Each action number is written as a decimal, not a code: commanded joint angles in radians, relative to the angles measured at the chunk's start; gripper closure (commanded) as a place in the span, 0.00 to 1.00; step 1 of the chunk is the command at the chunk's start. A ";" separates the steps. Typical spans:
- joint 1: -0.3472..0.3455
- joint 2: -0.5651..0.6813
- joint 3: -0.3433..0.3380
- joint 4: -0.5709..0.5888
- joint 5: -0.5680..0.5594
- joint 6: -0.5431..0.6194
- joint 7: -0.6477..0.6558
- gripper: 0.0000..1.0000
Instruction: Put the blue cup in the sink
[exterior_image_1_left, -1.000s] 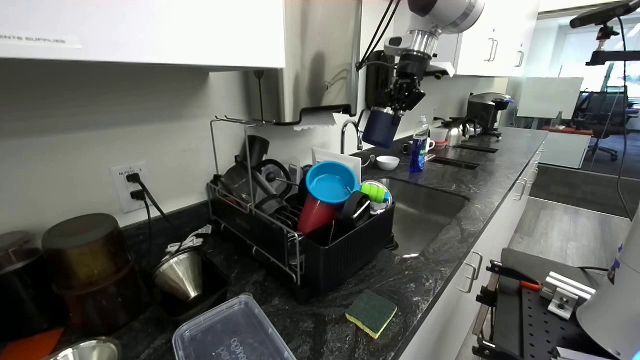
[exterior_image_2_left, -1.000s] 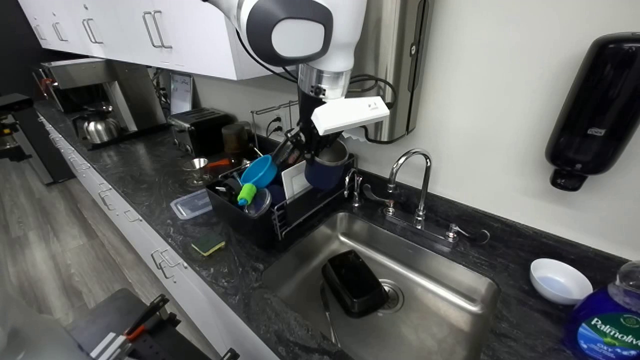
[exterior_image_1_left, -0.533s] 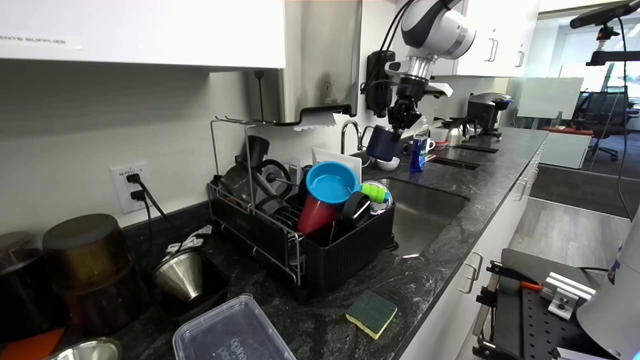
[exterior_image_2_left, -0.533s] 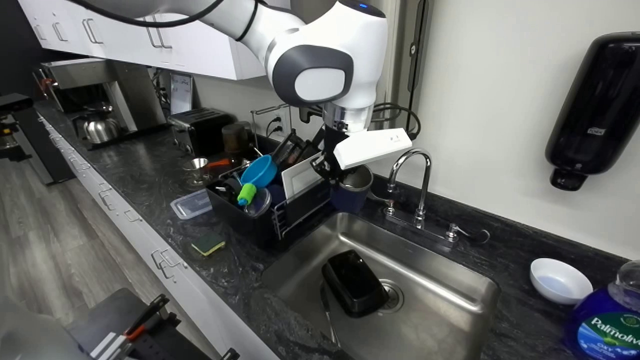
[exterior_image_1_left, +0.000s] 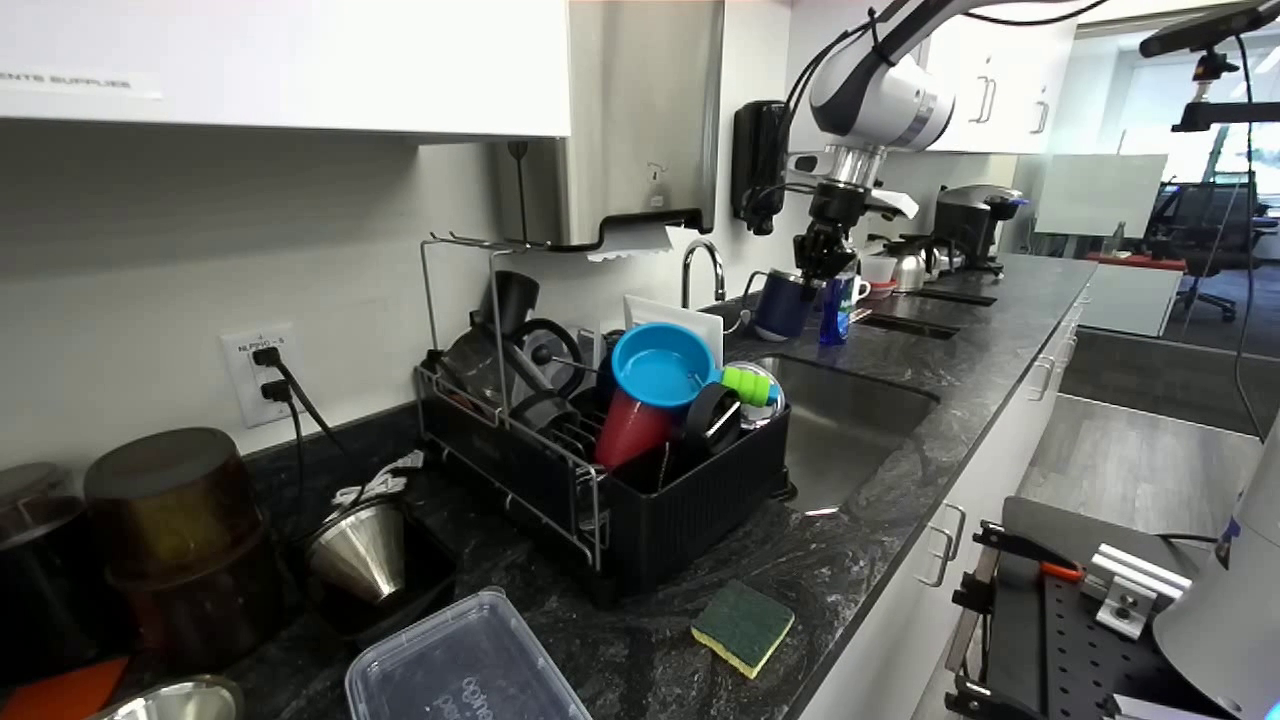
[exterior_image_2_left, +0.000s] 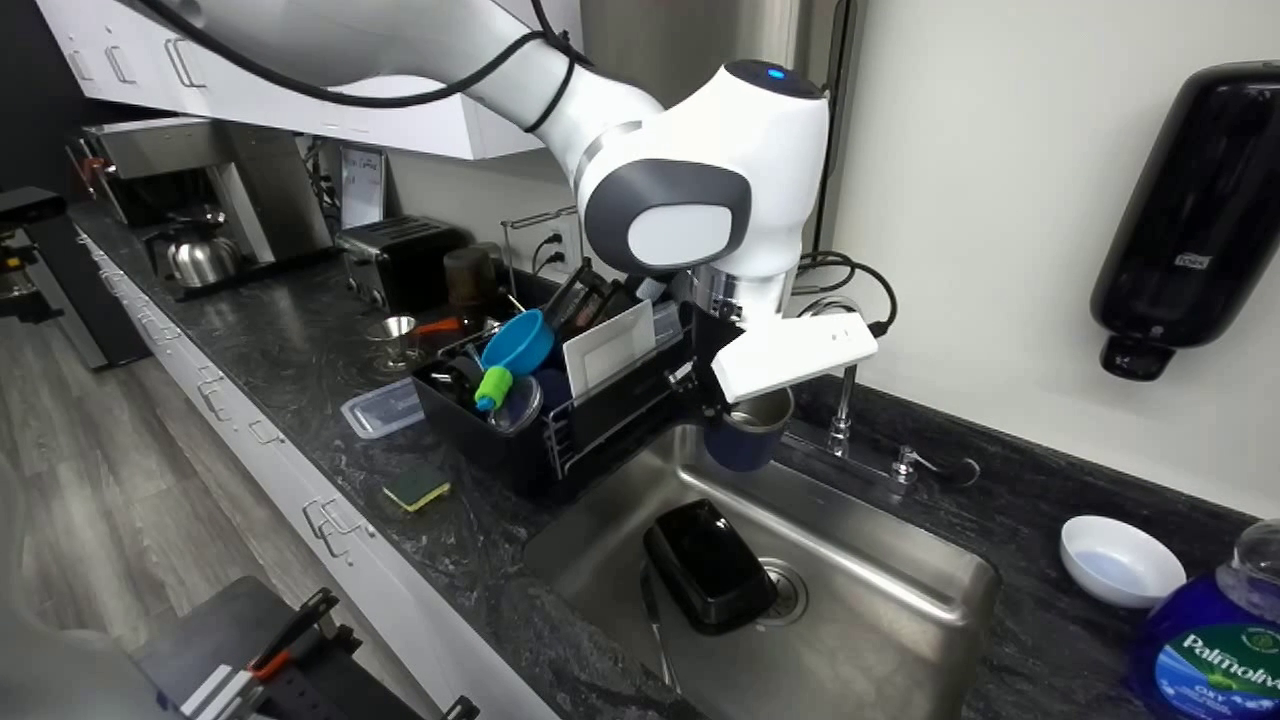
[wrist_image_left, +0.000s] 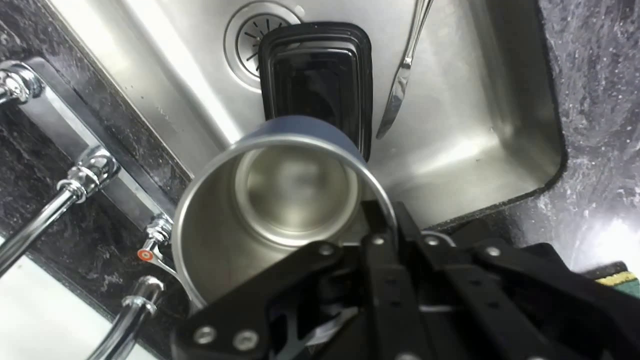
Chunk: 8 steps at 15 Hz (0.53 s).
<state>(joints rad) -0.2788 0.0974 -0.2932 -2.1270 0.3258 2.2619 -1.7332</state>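
The dark blue cup (exterior_image_1_left: 780, 308) with a metal inside is held in the air, slightly tilted. In an exterior view the cup (exterior_image_2_left: 743, 442) overlaps the back corner of the steel sink (exterior_image_2_left: 850, 610), between dish rack and faucet. My gripper (exterior_image_1_left: 818, 272) is shut on the cup's wall. In the wrist view one finger of the gripper (wrist_image_left: 390, 220) is inside the cup (wrist_image_left: 210, 235) and one outside. The cup's open mouth faces the camera, and it shows no contents. The sink (wrist_image_left: 450, 115) lies beyond and below it.
A black container (exterior_image_2_left: 708, 568) and a knife (exterior_image_2_left: 656, 630) lie in the sink. A faucet (exterior_image_2_left: 846, 405) stands behind it. A full dish rack (exterior_image_1_left: 690, 520) stands beside it. A white bowl (exterior_image_2_left: 1120, 562), a soap bottle (exterior_image_2_left: 1215, 650) and a sponge (exterior_image_2_left: 417, 490) are on the counter.
My arm has carried the cup down and away from above the dish rack to the sink's back corner near the faucet. The gripper stays shut on it. The other things have not moved.
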 joint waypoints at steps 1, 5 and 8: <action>-0.038 0.042 0.012 0.022 0.024 0.050 -0.033 0.98; -0.078 0.074 0.009 0.037 0.009 0.076 -0.035 0.98; -0.109 0.085 0.002 0.049 -0.004 0.074 -0.030 0.98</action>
<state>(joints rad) -0.3597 0.1687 -0.2971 -2.0978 0.3234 2.3232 -1.7457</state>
